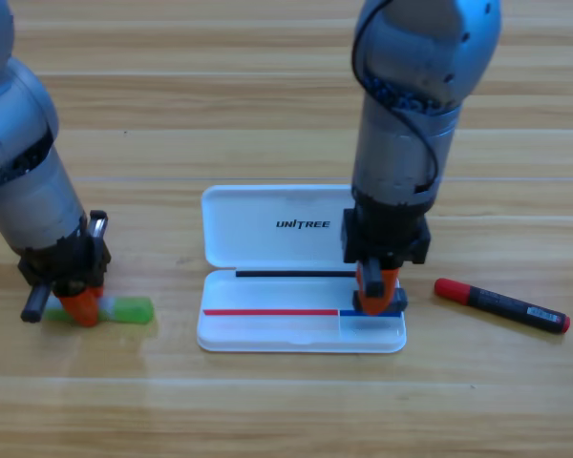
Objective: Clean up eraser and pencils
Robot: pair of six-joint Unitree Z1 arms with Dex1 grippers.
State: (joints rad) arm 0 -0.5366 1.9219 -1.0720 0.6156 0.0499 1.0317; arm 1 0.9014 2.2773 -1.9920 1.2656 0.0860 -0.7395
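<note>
While the left gripper (79, 307) clamps the green pen (126, 310), the right gripper (376, 291) holds the eraser (393, 303) over the white case (267, 239); black-and-red marker (501, 305) lies right.

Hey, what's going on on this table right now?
Two robot arms are tidying stationery into an open white case. The right gripper is down at the case's right end, over a small dark eraser at the tray's edge. The left gripper is down on the green pencil, left of the case. The black marker with a red cap lies untouched on the table, right of the case.
</note>
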